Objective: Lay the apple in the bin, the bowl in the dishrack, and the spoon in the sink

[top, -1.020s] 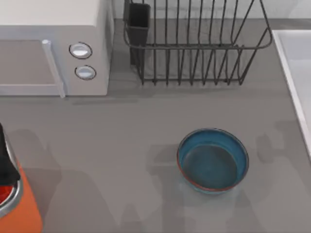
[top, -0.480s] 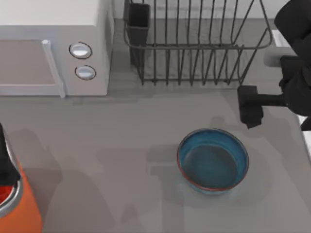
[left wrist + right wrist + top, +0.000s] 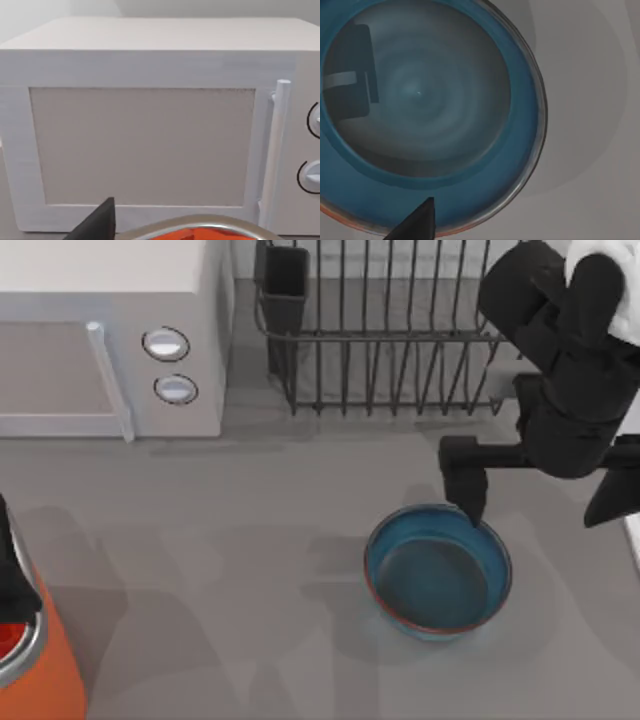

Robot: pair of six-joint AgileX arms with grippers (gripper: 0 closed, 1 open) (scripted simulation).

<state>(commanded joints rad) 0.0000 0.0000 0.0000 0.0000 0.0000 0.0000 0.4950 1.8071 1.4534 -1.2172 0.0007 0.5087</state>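
1. Right gripper (image 3: 470, 502), black two-finger, hangs over the deep blue glazed bowl with a thin reddish-brown rim (image 3: 437, 572), at the bowl's 1 o'clock rim; one finger (image 3: 466, 485) points down at the rim, the other I can't make out, so open or closed I cannot tell.
2. Right wrist view: bowl (image 3: 427, 115) seen from above, inside empty; one dark fingertip (image 3: 417, 222) sits over the rim.
3. Bowl stands upright on the grey table (image 3: 250, 540), right of centre.
4. Black wire dishrack with thin upright bars (image 3: 400, 335) sits at the bowl's 12 o'clock, apart from it; black rectangular cutlery cup (image 3: 285, 280) at its left corner.
5. Pale white-grey sink (image 3: 632, 530) is just visible at the table's 3 o'clock edge, mostly behind the right arm.
6. Large orange bin with shiny silver rim (image 3: 25, 660) at 8 o'clock; something red inside it (image 3: 8, 637), possibly the apple, hard to tell.
7. Left arm parked over the bin; its wrist view shows a fingertip (image 3: 97, 222), the bin rim (image 3: 200, 222) and the boxy white microwave (image 3: 145, 130); its finger state I cannot tell.
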